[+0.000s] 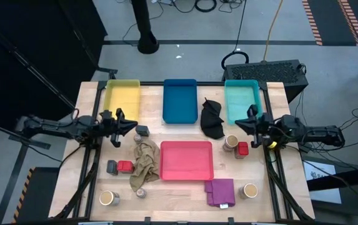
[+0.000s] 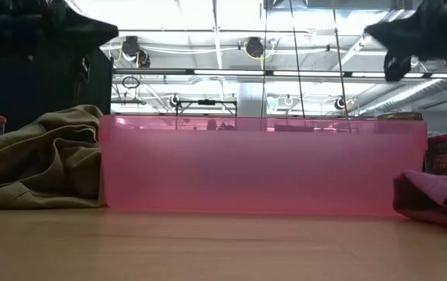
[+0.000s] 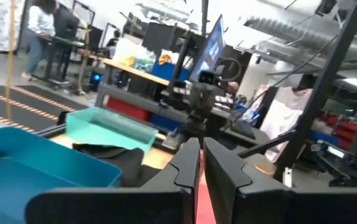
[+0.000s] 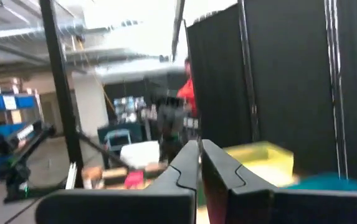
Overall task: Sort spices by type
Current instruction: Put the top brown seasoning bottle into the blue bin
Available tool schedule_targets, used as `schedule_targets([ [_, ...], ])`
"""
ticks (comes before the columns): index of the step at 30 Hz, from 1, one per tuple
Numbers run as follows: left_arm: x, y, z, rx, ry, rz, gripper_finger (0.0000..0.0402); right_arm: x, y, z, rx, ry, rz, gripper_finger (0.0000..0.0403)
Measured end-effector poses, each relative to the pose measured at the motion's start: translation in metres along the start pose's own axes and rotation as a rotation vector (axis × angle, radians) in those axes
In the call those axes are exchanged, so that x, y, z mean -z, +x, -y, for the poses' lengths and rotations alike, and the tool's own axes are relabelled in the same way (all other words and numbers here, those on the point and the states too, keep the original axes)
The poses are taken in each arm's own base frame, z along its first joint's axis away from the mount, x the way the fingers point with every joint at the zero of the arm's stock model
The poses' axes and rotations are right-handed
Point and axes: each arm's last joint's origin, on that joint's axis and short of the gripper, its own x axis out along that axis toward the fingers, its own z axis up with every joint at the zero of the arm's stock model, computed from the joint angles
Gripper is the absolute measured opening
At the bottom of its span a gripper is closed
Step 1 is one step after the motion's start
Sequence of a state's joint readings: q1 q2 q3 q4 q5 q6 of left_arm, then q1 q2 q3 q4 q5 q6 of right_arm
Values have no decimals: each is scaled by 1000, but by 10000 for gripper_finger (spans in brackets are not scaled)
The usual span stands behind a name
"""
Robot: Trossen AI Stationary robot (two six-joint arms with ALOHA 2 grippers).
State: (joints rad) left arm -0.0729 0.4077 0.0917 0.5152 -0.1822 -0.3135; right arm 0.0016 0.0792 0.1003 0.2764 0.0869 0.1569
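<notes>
Spices lie scattered over my wooden table (image 1: 185, 194), none of them in a tray. On the left I see a dark grey tin (image 1: 142, 130) just beside the left gripper (image 1: 130, 127), whose fingers (image 3: 218, 177) are pressed together on nothing. Nearer me on that side, another grey tin (image 1: 112, 167) touches a red cube (image 1: 125, 166), and both sit beside the crumpled beige cloth (image 1: 144, 164). A tan round jar (image 1: 108, 199) stands at the near left, with a tiny silver tin (image 1: 140, 193) close by at the cloth's near end; another silver tin (image 1: 137, 142) shows at its far end.

On the right, the right gripper (image 1: 241, 124) hovers with its fingers (image 4: 225, 171) clenched empty, over the near end of the teal tray (image 1: 242, 100). Just beside it stands a tan jar (image 1: 230, 143), touching a second red cube (image 1: 242, 149). A third tan jar (image 1: 250, 190) sits near the purple cloth (image 1: 220, 191) at the near right.

I see the pink tray (image 1: 187, 160) in the middle, the yellow tray (image 1: 122, 99) and blue tray (image 1: 180, 100) along the far edge, and a black cloth (image 1: 212, 119) between the blue and teal ones.
</notes>
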Motion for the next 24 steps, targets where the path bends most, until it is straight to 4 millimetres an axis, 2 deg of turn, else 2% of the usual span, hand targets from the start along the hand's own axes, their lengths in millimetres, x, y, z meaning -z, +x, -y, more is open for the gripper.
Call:
schedule_targets([
  [4, -6, 2, 3, 26, -41, 66, 28, -11, 0, -2, -2, 26, -34, 0],
  [11, -9, 1, 2, -11, 67, 100, 28, -21, 0, -3, 6, 32, -34, 0],
  [17, -13, 2, 3, -15, 43, 143, 28, -33, 5, -6, 9, 25, -33, 0],
  [24, -10, 14, 11, 43, -12, 32, 28, -58, 22, -8, 109, -64, -78, 0],
])
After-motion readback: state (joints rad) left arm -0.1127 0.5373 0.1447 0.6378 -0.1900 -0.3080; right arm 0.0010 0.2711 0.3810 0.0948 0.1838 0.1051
